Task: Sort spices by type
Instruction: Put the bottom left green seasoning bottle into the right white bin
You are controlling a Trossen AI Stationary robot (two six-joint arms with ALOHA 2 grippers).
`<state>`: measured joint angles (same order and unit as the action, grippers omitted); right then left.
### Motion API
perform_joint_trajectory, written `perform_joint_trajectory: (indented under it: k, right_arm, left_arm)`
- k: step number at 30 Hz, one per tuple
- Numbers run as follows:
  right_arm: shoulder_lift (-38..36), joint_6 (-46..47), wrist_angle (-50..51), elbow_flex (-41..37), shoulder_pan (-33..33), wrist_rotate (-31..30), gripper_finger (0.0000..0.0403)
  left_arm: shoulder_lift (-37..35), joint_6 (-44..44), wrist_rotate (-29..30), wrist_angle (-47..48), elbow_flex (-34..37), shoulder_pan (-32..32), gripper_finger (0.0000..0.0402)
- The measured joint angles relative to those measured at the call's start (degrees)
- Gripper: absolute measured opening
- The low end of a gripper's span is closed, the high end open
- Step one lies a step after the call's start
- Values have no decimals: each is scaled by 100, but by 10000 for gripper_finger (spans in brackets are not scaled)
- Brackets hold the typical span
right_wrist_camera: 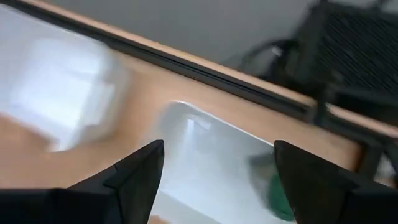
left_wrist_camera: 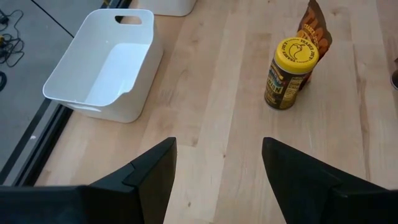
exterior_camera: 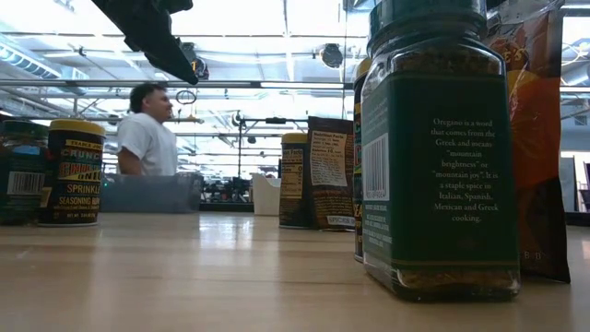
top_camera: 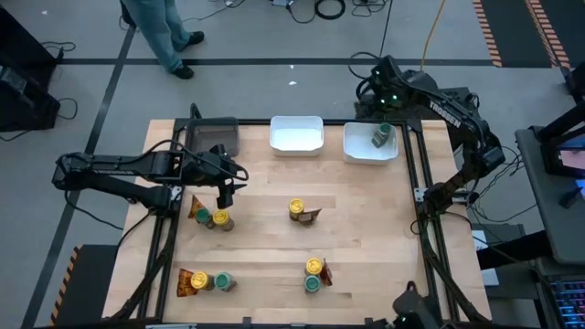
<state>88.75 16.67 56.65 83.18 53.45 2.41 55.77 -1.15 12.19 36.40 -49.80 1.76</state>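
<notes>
- Nearest the low camera, a green-lidded oregano jar (exterior_camera: 438, 152) is seen upright on the wooden table (top_camera: 366, 228); an orange-brown foil packet (exterior_camera: 539, 138) stands just behind it, and a yellow-lidded jar is partly hidden at its side; from above this front group is seen as green jar (top_camera: 313, 284), yellow jar (top_camera: 315, 267) and packet, close together.
- At the front left, another foil packet (top_camera: 189, 281) lies beside a yellow-lidded jar and a green-lidded one (top_camera: 223, 281), seen from above.
- In the middle of the table, a yellow-lidded jar (top_camera: 297, 210) is set against a foil packet (top_camera: 312, 216); the same pair is seen in the left wrist view (left_wrist_camera: 291, 73).
- Left of centre, a yellow-lidded jar (top_camera: 220, 218) and a green-lidded one stand beside a packet (top_camera: 197, 209); the left gripper (top_camera: 224, 199) hangs just above them, its fingers (left_wrist_camera: 155, 171) spread with nothing between them.
- Along the far edge, three trays are lined up: a grey tray (top_camera: 211, 138), a white tray (top_camera: 296, 134) and a second white tray (top_camera: 369, 146); a green-lidded jar (top_camera: 382, 136) lies in the last one.
- The right gripper (right_wrist_camera: 217, 180) is held over that tray, its fingers wide apart and empty; the jar (right_wrist_camera: 280, 196) is seen below, apart from them.
- Beyond the table, a person (exterior_camera: 147, 129) in a white top is seen.
</notes>
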Motion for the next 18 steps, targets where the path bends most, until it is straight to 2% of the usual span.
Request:
perform_joint_trajectory:
  k: [6, 15, 18]
  right_arm:
    - [-2, -270, -23, 463, -977, 117, 286]
    - [-2, -559, -71, 505, -2727, 283, 286]
    - [-2, -560, -320, 505, -3245, 564, 286]
  left_arm:
    - [0, -2, 0, 2, 2, 0, 242]
    - [0, -4, -173, 9, 2, 0, 242]
    - [0, -2, -218, 11, 0, 0, 242]
